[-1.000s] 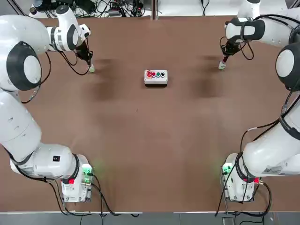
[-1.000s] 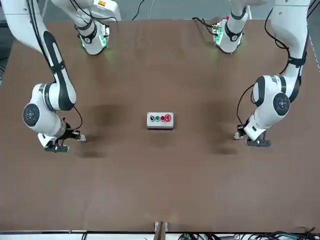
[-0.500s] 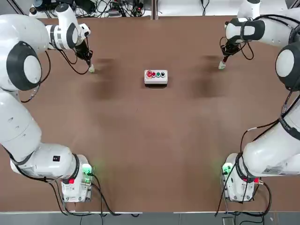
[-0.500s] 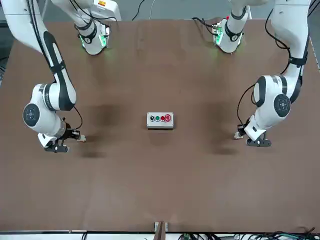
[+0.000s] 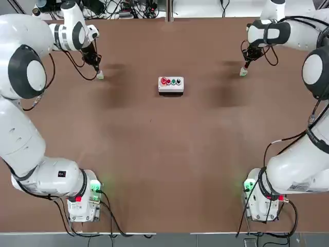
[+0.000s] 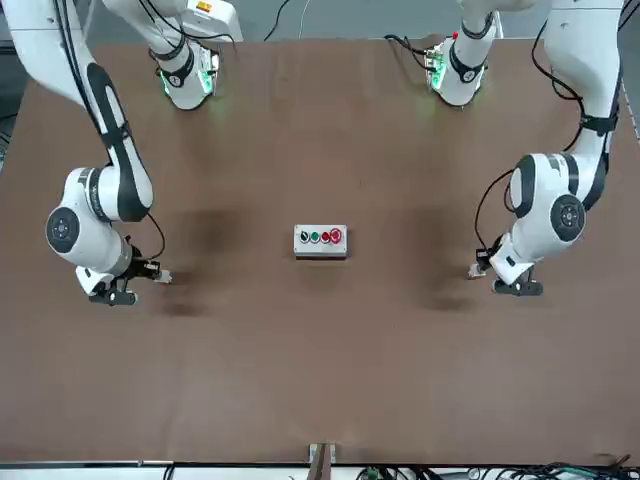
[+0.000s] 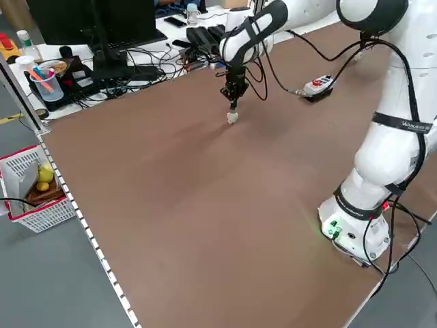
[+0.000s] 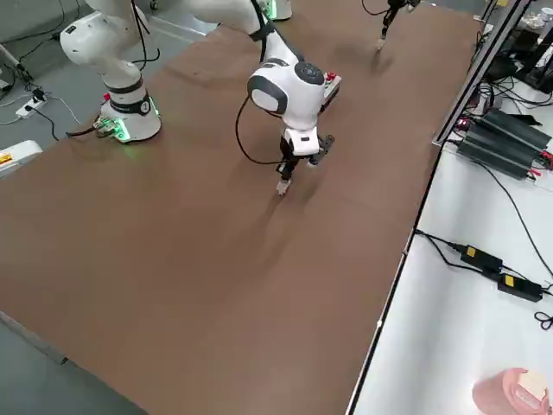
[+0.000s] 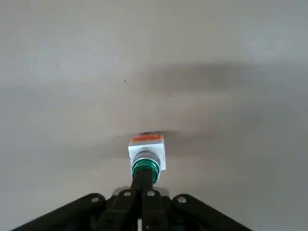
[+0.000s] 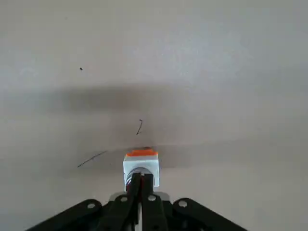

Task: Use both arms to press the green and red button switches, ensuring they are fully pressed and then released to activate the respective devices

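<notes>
Brown tabletop (image 5: 154, 154): spread wide beneath both arms, with a desk (image 8: 449, 346) and its clutter along the far side.
Left tool (image 9: 142, 174): clenched on nothing, tips down at the green button switch (image 9: 160, 159), out near the tabletop's left side.
Right tool (image 10: 141, 176): clenched, most likely on the red button switch (image 10: 141, 164), out toward the right.
Contact: both pairs of tips overlapped their caps in the wrist views; whether either cap was pushed down, I couldn't tell.
Slip risk: an off-centre push could have skidded off a round cap or tipped the small body.
Half-press risk: too little downward travel, or too early a lift, would probably have left a device off.
Cable risk: the slack black cable (image 6: 493, 182) by the left forearm might have snagged in a larger swing.
Button box (image 5: 170, 87): in the middle, well apart from both tools.
Basket (image 7: 48, 219): white, red-rimmed, on the floor, with yellow fruit-like things (image 7: 44, 173) inside.
Cup (image 7: 49, 90): pens stood in it.
Pink container (image 8: 501, 396): contents unclear.
</notes>
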